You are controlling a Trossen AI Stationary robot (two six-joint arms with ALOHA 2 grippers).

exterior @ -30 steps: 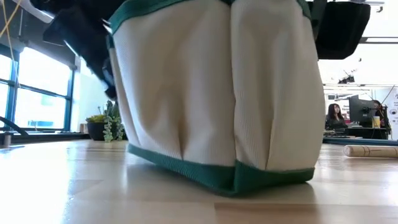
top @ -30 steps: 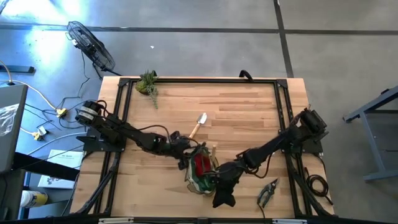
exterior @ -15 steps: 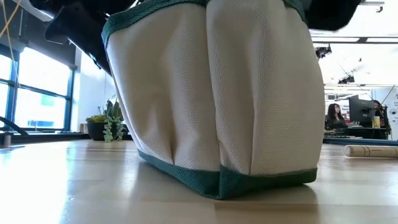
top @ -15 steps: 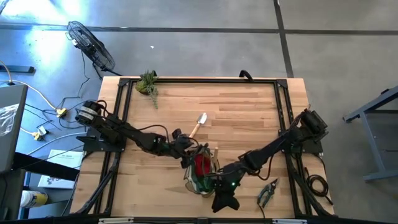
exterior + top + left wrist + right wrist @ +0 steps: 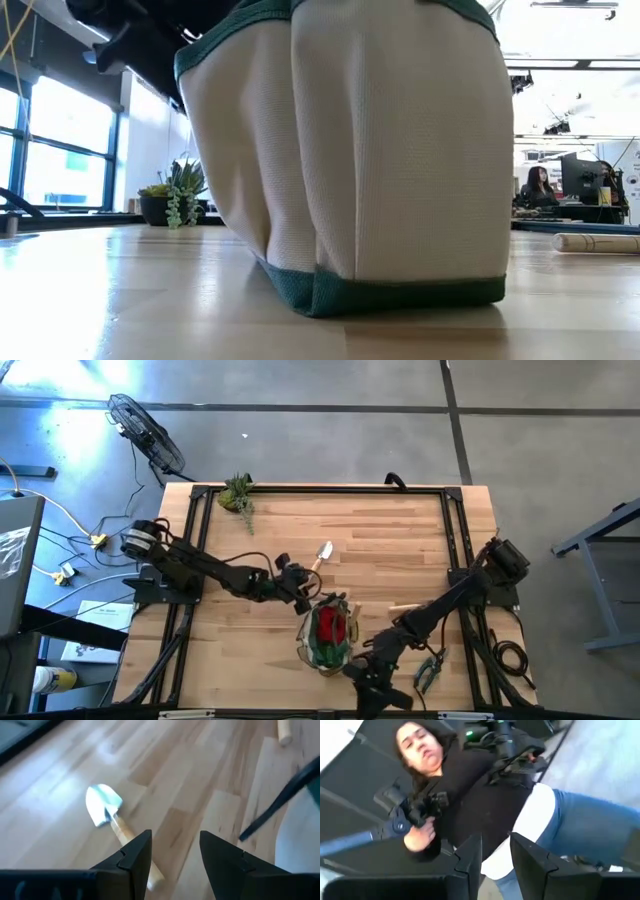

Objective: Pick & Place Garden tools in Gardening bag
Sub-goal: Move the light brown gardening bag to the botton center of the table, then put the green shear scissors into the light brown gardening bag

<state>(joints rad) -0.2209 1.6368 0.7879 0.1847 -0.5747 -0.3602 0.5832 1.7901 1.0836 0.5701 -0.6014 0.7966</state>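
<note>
Looking down from above, the gardening bag [image 5: 327, 635] stands near the front of the worktop [image 5: 400, 550] with something red inside, the left hand [image 5: 300, 588] just behind it near a trowel [image 5: 319, 557], and shears [image 5: 430, 668] lie beside the right hand [image 5: 365, 678] at the front edge. Level with the worktop, the bag fills the picture. Past the left wrist, the fingers [image 5: 135, 855] stand apart and empty over the trowel's wooden handle, so centring on it before closing seems wise; past the right wrist, the fingers [image 5: 470, 855] stand slightly apart, holding nothing

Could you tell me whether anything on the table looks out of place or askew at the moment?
Mostly the right pincer: it hangs past the table's near edge, aimed at a person in a black top rather than any tool. The dark-green, tan-sided fabric gardening bag sits skewed to the wooden table.
</note>
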